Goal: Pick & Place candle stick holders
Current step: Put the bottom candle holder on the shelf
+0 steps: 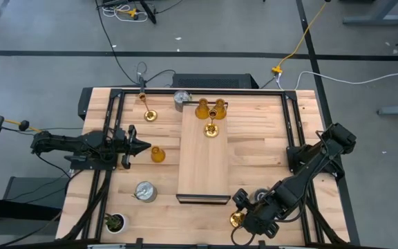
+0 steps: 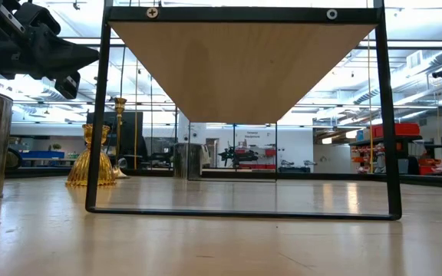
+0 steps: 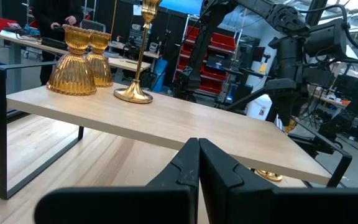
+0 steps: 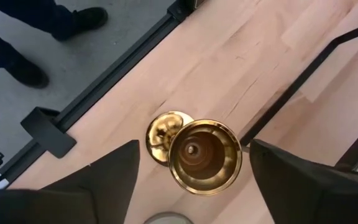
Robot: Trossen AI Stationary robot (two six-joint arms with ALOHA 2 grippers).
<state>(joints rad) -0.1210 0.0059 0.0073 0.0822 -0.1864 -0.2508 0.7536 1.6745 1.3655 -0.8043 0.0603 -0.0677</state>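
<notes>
Left gripper (image 1: pixel 144 146) has its fingers pressed together, an amber holder (image 1: pixel 157 154) just beyond the tips. Only the right wrist camera shows it clearly: the right gripper (image 4: pixel 191 163) is spread, a gold holder (image 4: pixel 204 155) upright between its fingers, neither touching.

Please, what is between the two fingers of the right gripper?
The cup of a gold candle stick holder stands between the right gripper fingers, seen from above in the right wrist view.
</notes>
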